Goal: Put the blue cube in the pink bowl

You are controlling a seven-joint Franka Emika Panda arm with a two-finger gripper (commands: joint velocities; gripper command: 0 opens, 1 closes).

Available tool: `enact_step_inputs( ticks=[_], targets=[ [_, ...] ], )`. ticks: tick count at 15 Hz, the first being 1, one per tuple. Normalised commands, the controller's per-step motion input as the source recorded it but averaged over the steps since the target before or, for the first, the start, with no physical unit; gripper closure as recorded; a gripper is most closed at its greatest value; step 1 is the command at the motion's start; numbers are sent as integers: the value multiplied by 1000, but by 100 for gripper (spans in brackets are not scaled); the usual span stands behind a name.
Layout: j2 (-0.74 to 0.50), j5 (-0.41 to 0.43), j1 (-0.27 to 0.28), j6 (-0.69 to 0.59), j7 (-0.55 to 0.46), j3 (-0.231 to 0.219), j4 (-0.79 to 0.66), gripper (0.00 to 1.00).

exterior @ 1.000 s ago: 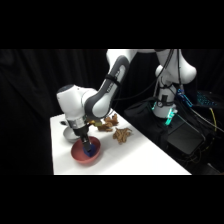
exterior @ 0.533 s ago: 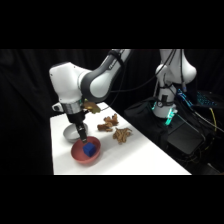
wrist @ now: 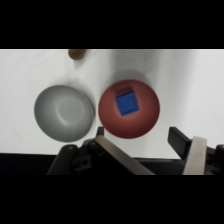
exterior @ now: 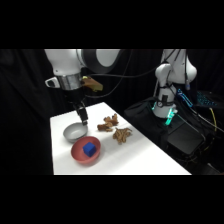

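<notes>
I see the blue cube [wrist: 126, 104] in the pink bowl [wrist: 148, 122] below my pincer [wrist: 150, 150], fingers apart; it looks light and rigid, best gripped across flat sides

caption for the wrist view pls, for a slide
Blue cube resting inside the pink bowl, grey metallic bowl beside it, open gripper above.

The white arm reached in from its base at the upper right, its middle cut off by the top of the side view, and its wrist hung high over the left part of the table. The gripper [exterior: 82, 118] pointed straight down from there, holding nothing. In the wrist view the gripper [wrist: 152, 150] showed its two pale fingers [wrist: 194, 156] spread wide apart, with the black linkage behind them.
</notes>
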Motion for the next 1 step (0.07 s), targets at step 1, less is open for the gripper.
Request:
enact_step_inputs(
  ticks=[1],
  targets=[
    [-250, -132, 51, -220, -43, -29, -58, 0]
  ],
)
